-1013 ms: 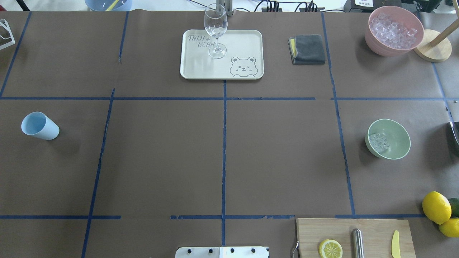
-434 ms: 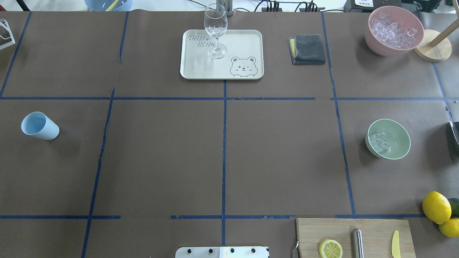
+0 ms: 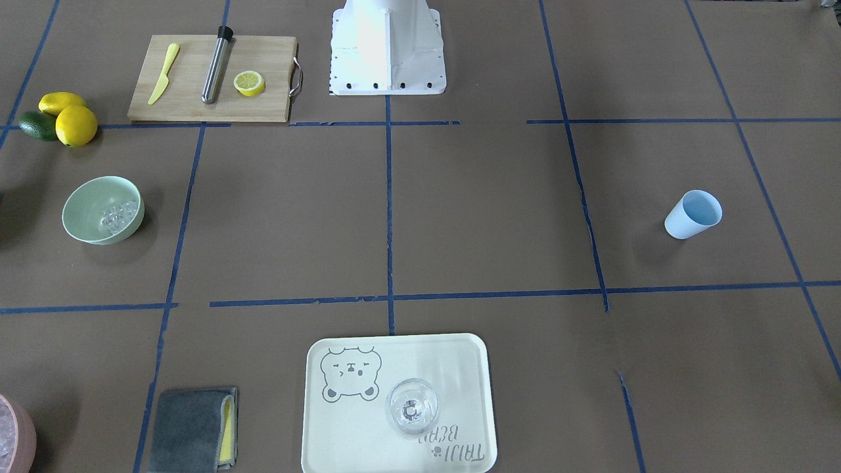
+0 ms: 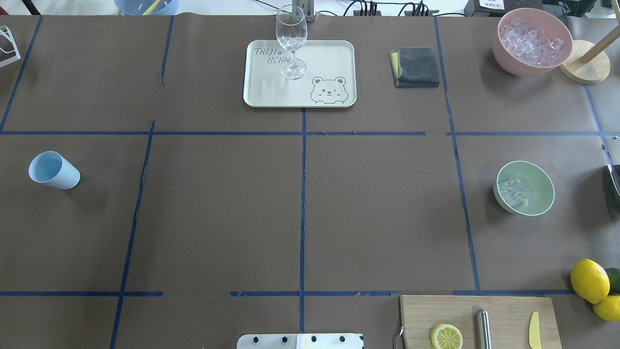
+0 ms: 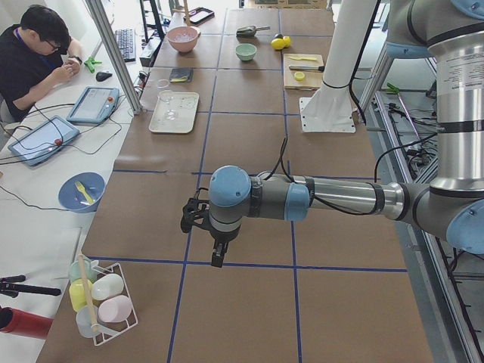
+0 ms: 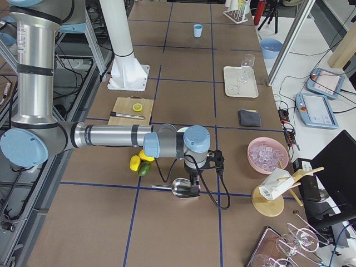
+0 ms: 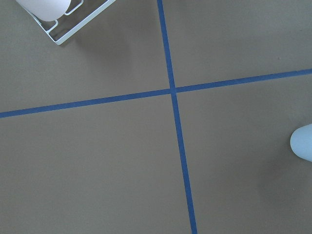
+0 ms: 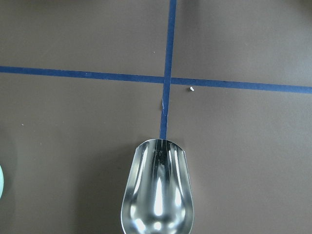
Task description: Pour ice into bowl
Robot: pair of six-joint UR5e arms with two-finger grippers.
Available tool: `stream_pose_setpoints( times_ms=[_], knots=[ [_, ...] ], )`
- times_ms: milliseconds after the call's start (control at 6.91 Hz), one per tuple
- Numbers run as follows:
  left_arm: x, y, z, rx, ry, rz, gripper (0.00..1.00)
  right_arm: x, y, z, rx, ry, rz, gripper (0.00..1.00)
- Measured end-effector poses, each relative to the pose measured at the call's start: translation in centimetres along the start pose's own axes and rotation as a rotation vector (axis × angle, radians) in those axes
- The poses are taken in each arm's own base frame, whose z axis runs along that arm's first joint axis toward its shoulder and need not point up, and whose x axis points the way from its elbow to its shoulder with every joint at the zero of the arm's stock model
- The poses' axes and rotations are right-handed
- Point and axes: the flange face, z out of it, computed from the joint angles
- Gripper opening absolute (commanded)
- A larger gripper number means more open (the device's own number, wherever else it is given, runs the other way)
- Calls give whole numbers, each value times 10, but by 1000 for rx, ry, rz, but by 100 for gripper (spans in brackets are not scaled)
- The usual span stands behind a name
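Right arm stretching out low and level over the desk (image 4: 378, 203), right tool (image 6: 193, 179) pointing down with a metal scoop (image 8: 157, 195) showing under it, grip impossible to tell, bowl (image 4: 535, 177) holding the ice (image 4: 512, 191) sitting near, on the side toward the left tool (image 5: 218, 257), left arm likewise reaching level, its tool hanging downward, grip also unclear.

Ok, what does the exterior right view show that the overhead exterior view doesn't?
Only exterior right: the right arm in full, stretched low over the table, and a metal scoop under its pincer; gripped or not, I cannot tell. Only overhead: the ice inside the mint bowl, which the arm almost hides from the side. Both: the pink bowl, the tray with the glass, the blue cup, the cutting board.
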Motion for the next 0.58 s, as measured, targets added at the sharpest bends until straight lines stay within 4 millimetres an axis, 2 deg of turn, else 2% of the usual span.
stream_pose_setpoints(
  times_ms=[579],
  knots=[
    [3,3,3,-1,63,-11,100,6,12,7,-16,-9,6,100]
  ],
)
